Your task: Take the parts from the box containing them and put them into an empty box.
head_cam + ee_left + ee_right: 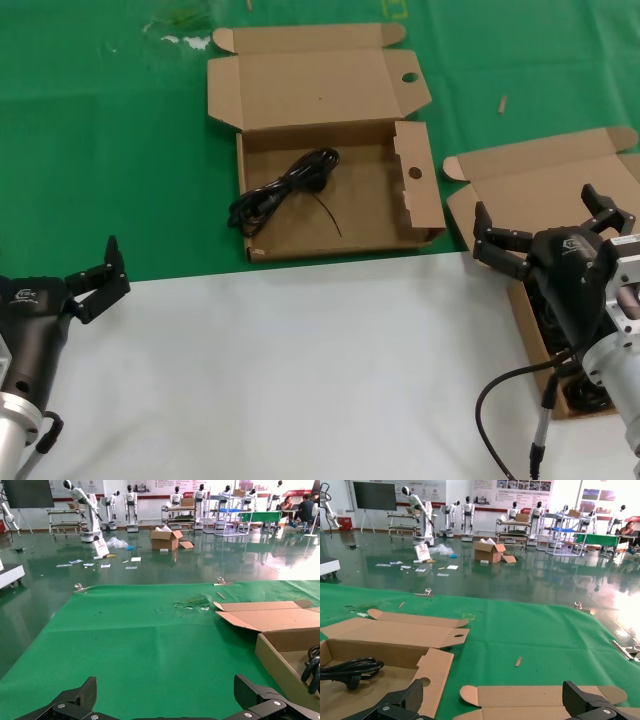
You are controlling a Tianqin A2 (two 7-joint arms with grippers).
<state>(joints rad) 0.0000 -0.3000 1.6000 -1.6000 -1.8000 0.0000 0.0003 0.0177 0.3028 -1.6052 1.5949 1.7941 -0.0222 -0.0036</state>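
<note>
While our right gripper (545, 225) hangs with its black fingers (500, 245) spread wide and nothing between them, it sits directly over the brown corrugated cardboard mailer box with rounded corner tabs (540, 175) at the right side of the green cloth-covered table (100, 150). Beneath the gripper body we glimpse dark coiled cable bundles (590, 395) inside that box, mostly hidden by our own arm, so we cannot count them. From the right wrist view we see only the two spread fingertips (395, 705) at the frame edge, with that box's lid flap (540, 697) lying flat just past them.

Our left gripper (95, 275) is parked well apart, at the near left over the white sheet (300, 370) that covers the front of the table; its fingers (110, 262) are also spread and hold nothing.

Farther out, towards the middle of the table, sits the wide shallow brown cardboard box with a round punched hole in its lid flap (400, 215), lid thrown back flat on the green cloth. One black coiled cable bundle with a plug (285, 190) lies on its floor, towards its left wall, with a thin loose end trailing towards the centre. The same bundle (350, 670) shows in the right wrist view, resting inside that box beside the holed side flap (435, 665).

A small pale scrap (503, 103) lies on the cloth between the two boxes.
</note>
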